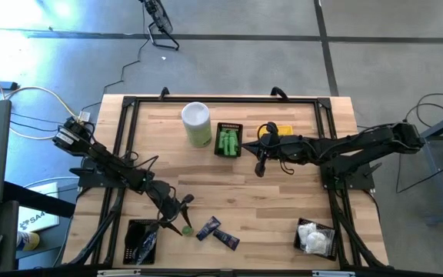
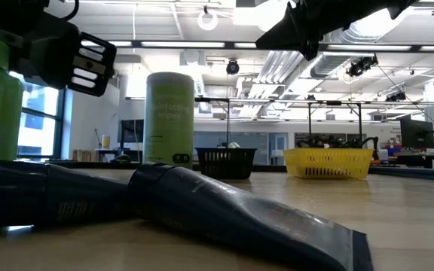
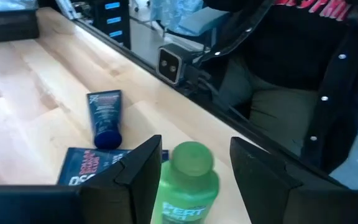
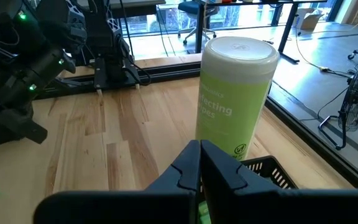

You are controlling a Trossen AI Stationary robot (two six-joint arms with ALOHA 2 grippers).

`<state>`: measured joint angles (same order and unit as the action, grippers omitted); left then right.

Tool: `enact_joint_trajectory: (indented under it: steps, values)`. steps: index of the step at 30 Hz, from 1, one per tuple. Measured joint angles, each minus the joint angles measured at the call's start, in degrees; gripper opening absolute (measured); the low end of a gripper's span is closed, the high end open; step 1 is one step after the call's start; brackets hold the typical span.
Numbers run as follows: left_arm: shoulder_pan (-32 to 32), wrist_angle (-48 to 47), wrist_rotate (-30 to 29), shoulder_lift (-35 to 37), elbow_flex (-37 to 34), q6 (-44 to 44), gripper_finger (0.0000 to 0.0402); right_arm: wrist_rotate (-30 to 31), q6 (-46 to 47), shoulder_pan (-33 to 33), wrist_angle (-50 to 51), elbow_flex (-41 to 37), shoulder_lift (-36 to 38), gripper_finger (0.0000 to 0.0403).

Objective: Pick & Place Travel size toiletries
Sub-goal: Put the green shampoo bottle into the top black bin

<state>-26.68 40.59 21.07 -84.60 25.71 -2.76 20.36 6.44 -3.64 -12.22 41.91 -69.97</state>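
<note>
I have the left gripper low at the table's near edge, fingers spread on either side of a small green bottle. I cannot tell whether the pads touch it, and the bottle's lower half is cut off in the left wrist view. Two dark navy tubes lie just beside it on the wood; in the low view they fill the foreground and their print is unreadable. The black basket at the near left corner holds dark pieces I cannot identify. White packets sit in the basket at the near right corner.

The right gripper hangs over mid-table, fingers pressed together, holding nothing. Behind it the yellow basket is mostly hidden by the arm. More green bottles fill the black basket beside the wipes canister.
</note>
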Motion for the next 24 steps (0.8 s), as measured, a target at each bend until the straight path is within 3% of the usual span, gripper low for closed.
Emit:
enact_joint_trajectory:
  steps: [24]
  values:
    - [0.00,3.74,-0.60,-3.74,0.04,-0.39,0.0186,0.00,-0.04,0.00,0.01,0.00,0.00,0.0005]
